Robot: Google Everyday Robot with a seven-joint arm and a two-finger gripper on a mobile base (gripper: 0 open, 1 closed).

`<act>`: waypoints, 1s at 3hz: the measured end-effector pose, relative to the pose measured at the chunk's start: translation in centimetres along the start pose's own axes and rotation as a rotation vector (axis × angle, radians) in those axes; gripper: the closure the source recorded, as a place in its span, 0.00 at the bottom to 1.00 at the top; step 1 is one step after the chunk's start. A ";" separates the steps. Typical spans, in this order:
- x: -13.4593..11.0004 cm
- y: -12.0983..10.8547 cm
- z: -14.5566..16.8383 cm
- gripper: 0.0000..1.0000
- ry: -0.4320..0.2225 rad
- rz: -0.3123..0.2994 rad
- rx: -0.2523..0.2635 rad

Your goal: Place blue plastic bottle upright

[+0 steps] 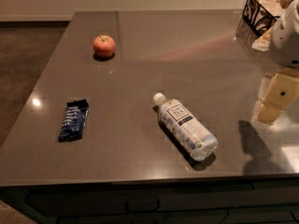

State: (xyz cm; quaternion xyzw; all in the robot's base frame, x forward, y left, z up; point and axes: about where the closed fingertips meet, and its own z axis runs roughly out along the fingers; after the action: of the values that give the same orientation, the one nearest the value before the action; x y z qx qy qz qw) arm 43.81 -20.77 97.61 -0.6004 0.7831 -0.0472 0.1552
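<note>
A: Where is the blue plastic bottle (185, 126)?

B: Lying on its side on the table (187, 45), close to the near edge and a little right of the middle. Its white cap points far-left and its base near-right.

A: How will it handle?

B: Light, I'd judge, with thin, ribbed clear walls that give under a hard squeeze. It is round and smooth, so it may roll or slip away when nudged. How full it is, I cannot tell.

A: Best place to grip?

B: Probably across the labelled body, toward the cap end, so the base can swing down onto the table.

A: And the gripper (271, 111)?

B: Well to the right of the bottle, above the table near the picture's right edge, holding nothing. Whether it is open or closed I cannot tell.

A: Anything in the way?

B: No. A dark-blue snack packet (74, 120) lies well to the left, an apple (103, 45) far-left, and a wire basket (261, 10) in the far-right corner.
</note>
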 end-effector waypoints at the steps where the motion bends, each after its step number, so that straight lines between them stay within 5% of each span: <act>1: -3.0 1.1 1.1 0.00 0.003 0.024 -0.018; 3: -8.1 2.7 4.8 0.00 -0.030 0.218 -0.129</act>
State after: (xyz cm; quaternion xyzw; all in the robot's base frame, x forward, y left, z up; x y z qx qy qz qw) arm 44.63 -11.73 93.92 -0.5209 0.8428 0.0298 0.1322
